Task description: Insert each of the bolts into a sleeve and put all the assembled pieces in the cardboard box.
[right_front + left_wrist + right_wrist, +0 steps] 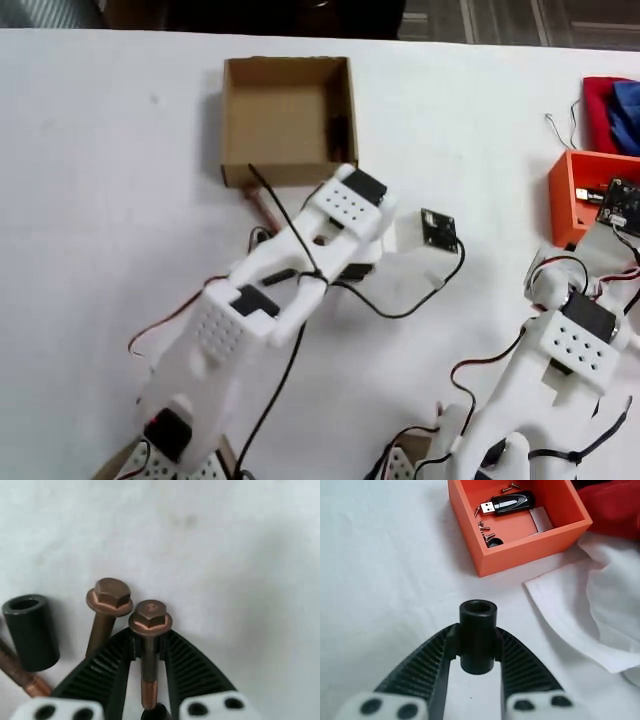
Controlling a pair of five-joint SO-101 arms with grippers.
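Left jaws pinch a bolt [150, 621] over open counter [225, 540], seemingly near the box [288, 110]; right jaws clamp a sleeve [477, 637].

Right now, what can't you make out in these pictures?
Brown cardboard box, high view: dark shape by its inner wall, too blurred to identify.
Copper-coloured bolt beside the black cylindrical sleeve, left wrist view: one end cut off by the edge.
Black tubular sleeve in right claw, right wrist view: bore too dark to see inside.

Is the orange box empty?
No, the orange box holds a black memory stick and some small screws.
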